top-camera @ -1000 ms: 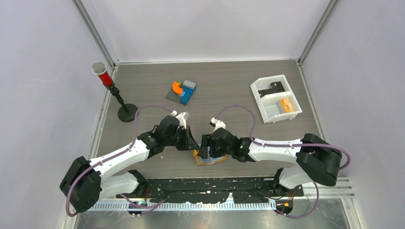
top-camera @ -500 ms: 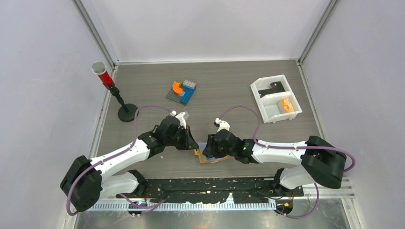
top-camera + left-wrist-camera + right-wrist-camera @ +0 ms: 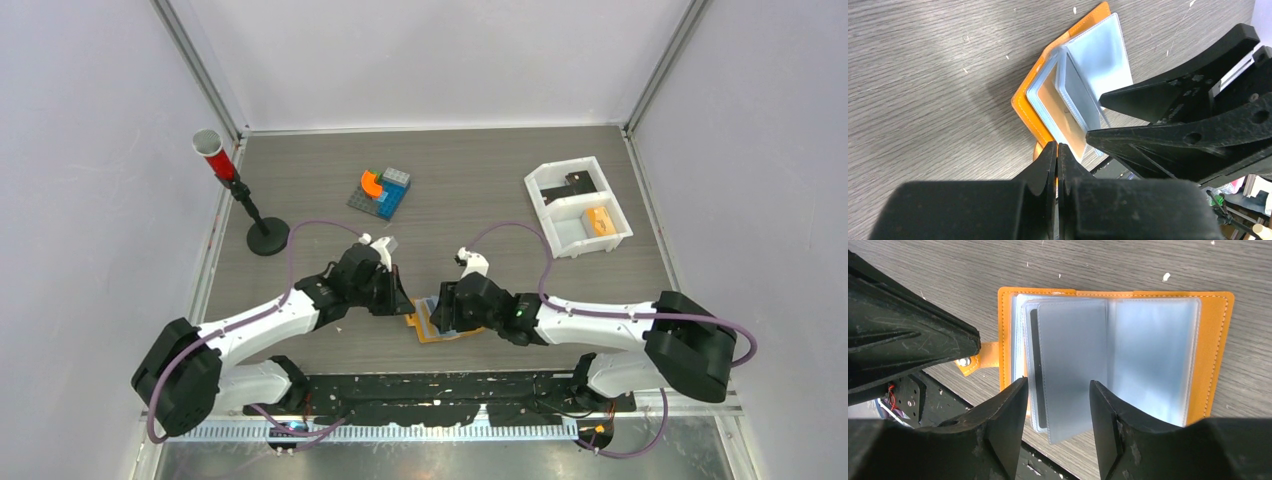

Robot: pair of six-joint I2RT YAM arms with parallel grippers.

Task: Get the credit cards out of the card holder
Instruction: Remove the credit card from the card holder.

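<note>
Over the last second our right gripper [image 3: 1057, 390] has slid toward 3 o'clock over the card holder [image 3: 432, 328], which lies open at 6 o'clock on the grey wood-grain table [image 3: 480, 190], so we judge we are only leafing pages, with no card out yet. Its fingers stand spread astride one limp, glossy clear sleeve [image 3: 1073, 365], while our left gripper [image 3: 1057, 150] has its fingers pressed together at the holder's small snap tab [image 3: 968, 362]; whether they nip it we cannot tell. The cover is stitched orange, and a thin, flat dark credit card [image 3: 1033, 365] sits tucked among the sleeves.
</note>
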